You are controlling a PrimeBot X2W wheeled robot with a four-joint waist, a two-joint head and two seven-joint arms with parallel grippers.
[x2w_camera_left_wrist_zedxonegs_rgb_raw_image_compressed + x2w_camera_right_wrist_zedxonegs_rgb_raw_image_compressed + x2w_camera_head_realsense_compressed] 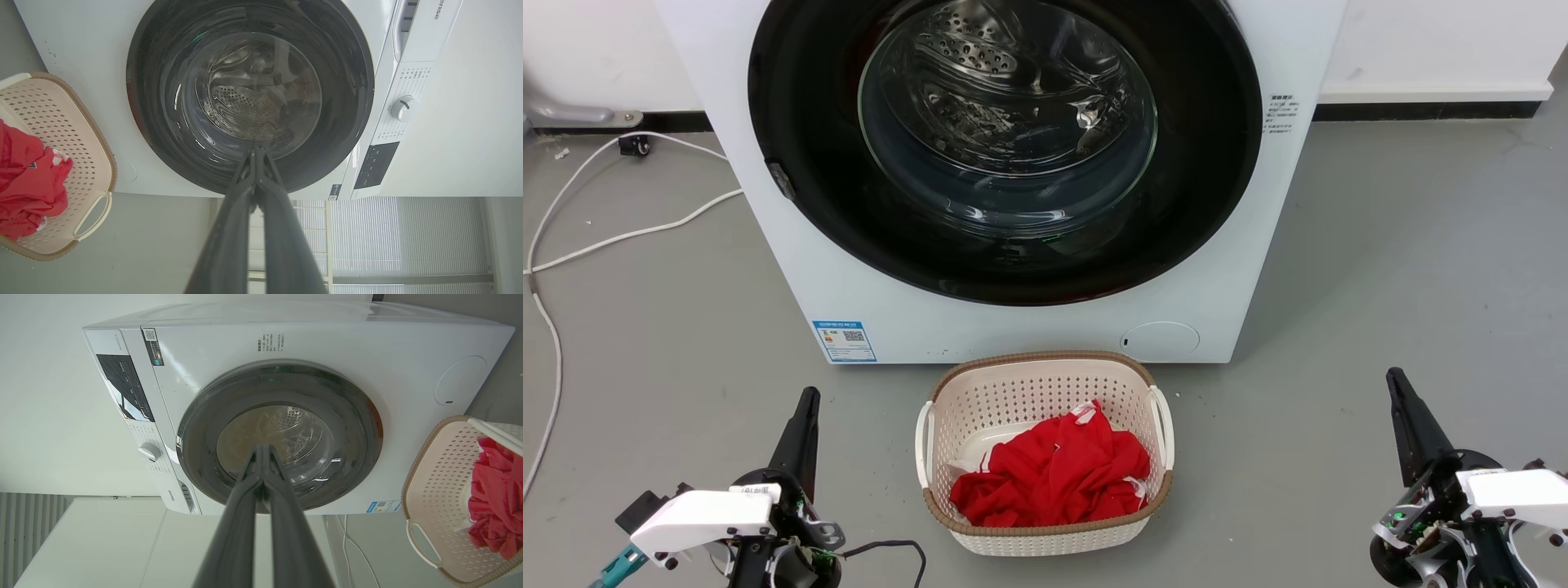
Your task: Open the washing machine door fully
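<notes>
The washing machine door (1005,139) sits shut, flush in the white machine's front, just behind the laundry basket (1045,371). As I judge it, the whole opening is left to do. The left pincer (805,412) and right pincer (1405,404) hover low, fingers together and empty, well apart from the door.

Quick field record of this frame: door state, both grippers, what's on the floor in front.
door: washing machine door closed, flush with the machine front
left gripper: shut, empty, apart from the door
right gripper: shut, empty, apart from the door
floor: basket holding red clothes, in front of the machine, between the grippers
task status: door not yet opened
</notes>
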